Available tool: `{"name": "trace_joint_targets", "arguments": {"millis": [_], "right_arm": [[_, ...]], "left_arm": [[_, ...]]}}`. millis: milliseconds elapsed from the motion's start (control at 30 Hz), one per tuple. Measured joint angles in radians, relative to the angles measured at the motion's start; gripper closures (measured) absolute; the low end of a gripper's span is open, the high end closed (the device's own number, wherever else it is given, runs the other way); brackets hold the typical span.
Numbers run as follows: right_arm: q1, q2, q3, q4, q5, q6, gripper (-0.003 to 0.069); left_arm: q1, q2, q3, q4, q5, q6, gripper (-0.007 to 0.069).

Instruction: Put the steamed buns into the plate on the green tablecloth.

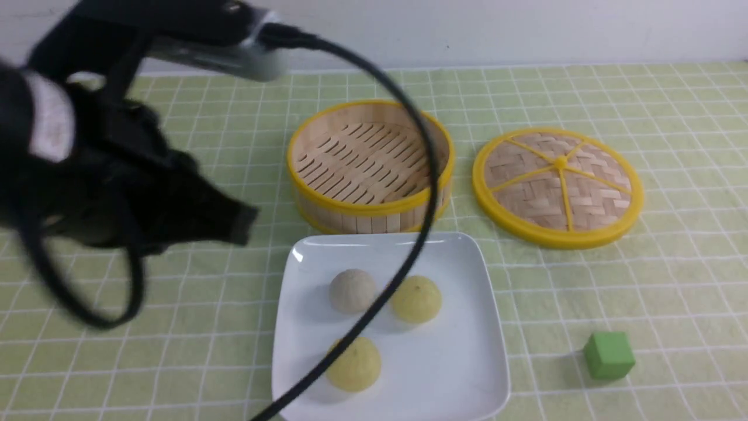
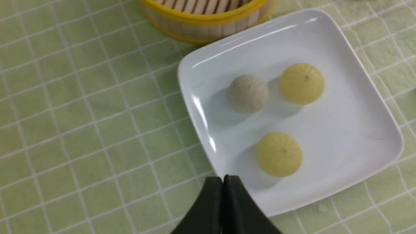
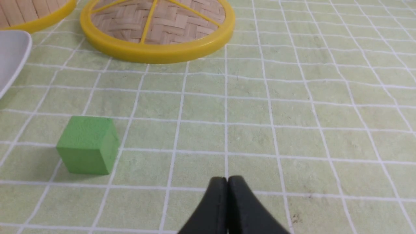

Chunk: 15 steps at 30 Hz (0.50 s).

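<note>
All three steamed buns [image 2: 279, 154] on the plate [image 2: 357, 130], beyond left fingers [image 2: 217, 188] (pressed together, empty).

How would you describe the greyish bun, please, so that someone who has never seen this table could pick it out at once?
Find the white square plate on the green checked tablecloth, just in front of the empty bamboo steamer basket. Three small domed buns sit on it; the greyish bun is on the side nearest the basket, towards the robot's left. The other two buns are pale yellow; this one is dull grey-beige.

A plain white wall [image 1: 526, 29] runs behind the table.
</note>
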Motion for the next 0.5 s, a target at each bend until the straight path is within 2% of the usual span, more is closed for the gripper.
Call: {"name": "trace_joint_targets", "arguments": {"millis": [100, 133, 233, 267, 300, 367, 500], "right_arm": [[0.0, 0.0, 0.0, 0.0, -0.001, 0.0, 0.0642], [0.0, 0.0, 0.0, 0.0, -0.001, 0.0, 0.064], [0.0, 0.0, 0.0, 0.0, -0.002, 0.0, 0.0636], [0.0, 0.0, 0.0, 0.0, -0.002, 0.0, 0.0636], [0.0, 0.0, 0.0, 0.0, -0.002, 0.0, 0.0634], [0.0, 0.0, 0.0, 0.001, -0.002, 0.0, 0.0633], [0.0, 0.0, 0.0, 0.001, -0.003, 0.0, 0.0628]], "left_arm": [[0.0, -0.163, 0.142, 0.018, -0.019, -0.071, 0.0613], [0.0, -0.282, 0.256, 0.008, -0.088, -0.152, 0.0613], [0.0, -0.506, 0.481, -0.003, -0.272, -0.256, 0.0613], [0.0, -0.534, 0.53, 0.0, -0.288, -0.262, 0.0613], [0.0, -0.613, 0.619, 0.016, -0.409, -0.308, 0.0612], [0.0, -0.735, 0.742, 0.059, -0.557, -0.369, 0.0612], [0.0, -0.931, 0.895, 0.157, -0.782, -0.43, 0.0608]]}}
